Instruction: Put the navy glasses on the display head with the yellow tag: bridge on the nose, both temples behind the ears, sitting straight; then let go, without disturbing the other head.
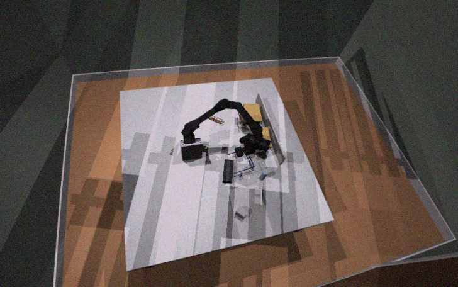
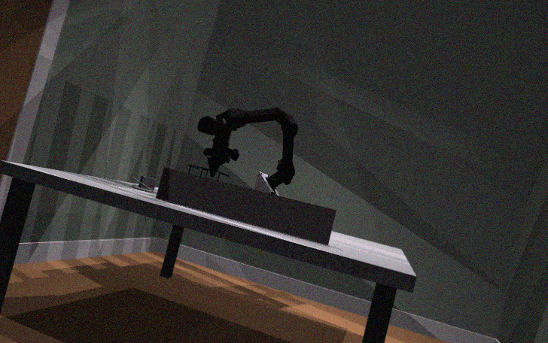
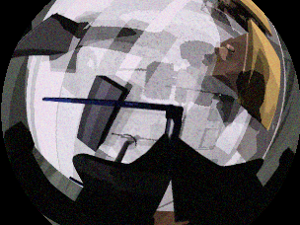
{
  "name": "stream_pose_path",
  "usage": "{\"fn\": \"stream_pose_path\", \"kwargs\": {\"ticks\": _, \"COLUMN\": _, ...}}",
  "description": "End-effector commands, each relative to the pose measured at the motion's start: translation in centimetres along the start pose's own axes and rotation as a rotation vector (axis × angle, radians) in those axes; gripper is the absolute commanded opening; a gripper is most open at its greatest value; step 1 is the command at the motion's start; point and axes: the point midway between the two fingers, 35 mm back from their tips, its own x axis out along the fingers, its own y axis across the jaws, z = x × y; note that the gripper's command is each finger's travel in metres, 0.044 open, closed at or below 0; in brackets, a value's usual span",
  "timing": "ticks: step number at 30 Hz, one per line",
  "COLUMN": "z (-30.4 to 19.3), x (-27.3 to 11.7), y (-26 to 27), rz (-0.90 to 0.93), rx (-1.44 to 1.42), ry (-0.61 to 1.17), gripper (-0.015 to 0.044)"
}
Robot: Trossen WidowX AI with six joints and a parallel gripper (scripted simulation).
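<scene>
My gripper (image 1: 249, 154) (image 2: 213, 174) (image 3: 168, 138) is shut on the navy glasses (image 1: 251, 162) (image 3: 143, 105), gripping near the front, and holds them above the table. One temple stretches left in the wrist view. In the exterior view their thin outline shows above the grey board. Two display heads with yellowish tops stand by the board: the nearer head (image 1: 266, 132) (image 3: 266, 74), partly behind the arm, and the farther head (image 1: 251, 111). The nearer head's brown face and small nose show in the wrist view. The glasses are apart from both. I cannot make out a yellow tag.
The long grey board (image 1: 273, 135) (image 2: 251, 207) stands behind the heads. A dark block (image 1: 228, 171) (image 3: 101, 113) is beneath the glasses' temple side. Orange glasses (image 1: 216, 119) lie beyond the arm. A blue-grey piece (image 1: 262, 175) and a small grey block (image 1: 241, 213) are toward the front.
</scene>
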Motion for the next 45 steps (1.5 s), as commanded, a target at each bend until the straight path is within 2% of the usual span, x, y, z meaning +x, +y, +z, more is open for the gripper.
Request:
{"fn": "stream_pose_path", "kwargs": {"ticks": 1, "z": 1.2, "x": -0.3, "y": 0.5, "rz": 0.001, "rx": -0.047, "ry": 0.003, "gripper": 0.0}}
{"fn": "stream_pose_path", "kwargs": {"ticks": 37, "z": 12.1, "x": 0.1, "y": 8.5, "rz": 0.004, "rx": -0.473, "ry": -0.003, "gripper": 0.0}}
{"fn": "stream_pose_path", "kwargs": {"ticks": 45, "z": 12.5, "x": 0.3, "y": 8.9, "rz": 0.004, "rx": -0.491, "ry": -0.003, "gripper": 0.0}}
